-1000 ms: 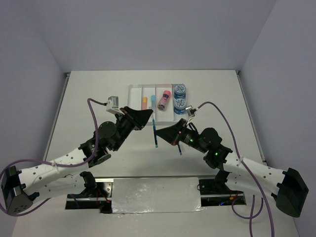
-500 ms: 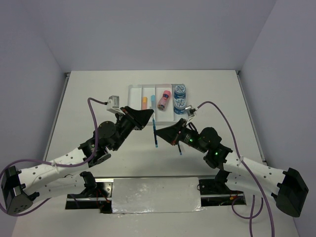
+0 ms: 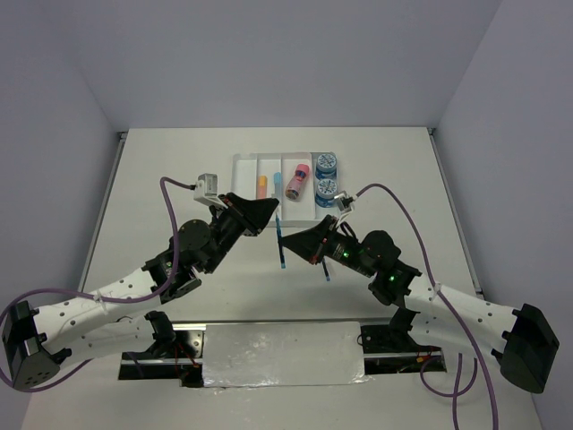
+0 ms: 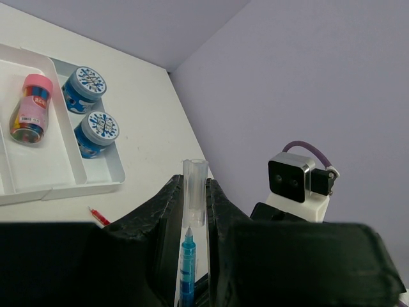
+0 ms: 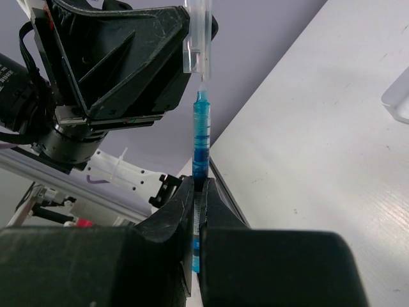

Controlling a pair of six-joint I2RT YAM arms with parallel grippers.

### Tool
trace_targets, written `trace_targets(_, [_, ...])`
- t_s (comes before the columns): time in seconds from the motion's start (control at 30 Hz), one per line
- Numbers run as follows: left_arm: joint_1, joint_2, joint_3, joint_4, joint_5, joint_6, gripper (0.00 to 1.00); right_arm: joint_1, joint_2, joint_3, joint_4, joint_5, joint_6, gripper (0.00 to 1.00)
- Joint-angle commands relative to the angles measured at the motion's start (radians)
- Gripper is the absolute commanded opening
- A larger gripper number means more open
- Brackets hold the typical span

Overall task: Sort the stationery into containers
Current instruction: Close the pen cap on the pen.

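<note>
top, hidden: grip contact too small to read
top, arms: left gripper (image 3: 270,215) and right gripper (image 3: 292,244) meet nose to nose just near of tray (image 3: 246,184)
left wrist: fingers (image 4: 163,214) pinch clear cap (image 4: 195,188); lower view blocked by gripper body
right wrist: fingers (image 5: 176,214) pinch blue pen (image 5: 201,144), tip at cap mouth; lower barrel hidden

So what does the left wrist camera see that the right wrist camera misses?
Only the left wrist view shows what lies in the white tray: the pink cylinder and two blue rolls. It also shows a thin red pen on the table and the other arm's white camera box. Only the right wrist view shows the left gripper from outside. Both show the clear cap held by the left gripper and the blue pen in the right gripper, its tip close to the cap's open end.
</note>
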Motion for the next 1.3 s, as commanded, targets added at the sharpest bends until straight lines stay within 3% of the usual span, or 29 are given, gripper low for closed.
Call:
trace_targets(0.0, [-0.001,0.003,0.030,0.051,0.020,0.024,0.04,0.011,-0.009,0.053,0.018,0.006,-0.023,0.00])
trace_targets(1.27, [-0.001,-0.017,0.032,0.016,0.035,0.047,0.04,0.013,0.012,0.123,-0.069,0.050,-0.074,0.00])
